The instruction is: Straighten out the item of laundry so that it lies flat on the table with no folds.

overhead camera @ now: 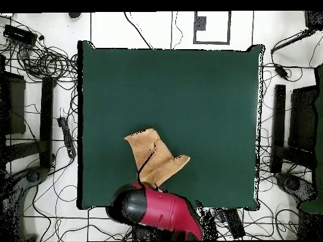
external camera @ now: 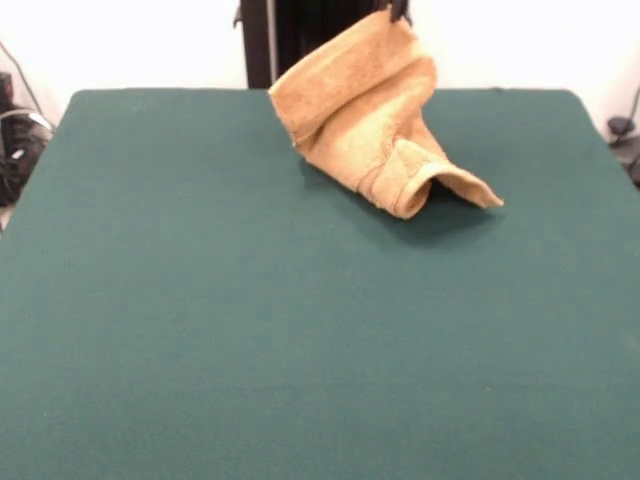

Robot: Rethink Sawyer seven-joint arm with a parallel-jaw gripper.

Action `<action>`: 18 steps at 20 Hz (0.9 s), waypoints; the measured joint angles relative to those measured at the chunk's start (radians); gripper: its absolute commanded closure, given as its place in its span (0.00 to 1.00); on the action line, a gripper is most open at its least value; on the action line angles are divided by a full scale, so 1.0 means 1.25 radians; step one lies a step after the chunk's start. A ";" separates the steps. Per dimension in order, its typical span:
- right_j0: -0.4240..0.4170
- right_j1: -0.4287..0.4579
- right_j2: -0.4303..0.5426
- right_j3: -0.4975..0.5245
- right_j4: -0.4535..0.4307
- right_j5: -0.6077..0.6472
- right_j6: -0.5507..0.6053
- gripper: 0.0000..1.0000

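The yellow-orange towel point(external camera: 360, 110) hangs from my gripper point(external camera: 400, 12), which shows only as dark tips at the top edge and is shut on the towel's upper corner. The towel is lifted and folded. Its lower part rests on the green table point(external camera: 250, 330) with one curled end pointing right. In the overhead view the towel point(overhead camera: 154, 157) lies near the table's point(overhead camera: 189, 94) bottom edge, just above my red arm point(overhead camera: 158, 211), which hides the gripper.
The dark pedestal point(external camera: 290, 40) stands behind the table's far edge. Cables point(overhead camera: 44, 60) and stands point(overhead camera: 290, 126) lie on the floor on both sides of the table.
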 measured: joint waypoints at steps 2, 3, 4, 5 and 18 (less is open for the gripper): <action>-0.004 0.010 0.004 0.026 0.018 -0.051 0.005 1.00; -0.003 0.014 0.006 0.037 0.027 -0.073 0.009 1.00; -0.002 0.016 0.007 0.045 0.034 -0.086 0.012 1.00; 0.000 0.018 0.009 0.053 0.040 -0.100 0.015 1.00; 0.111 0.029 0.012 0.168 0.175 -0.151 0.142 1.00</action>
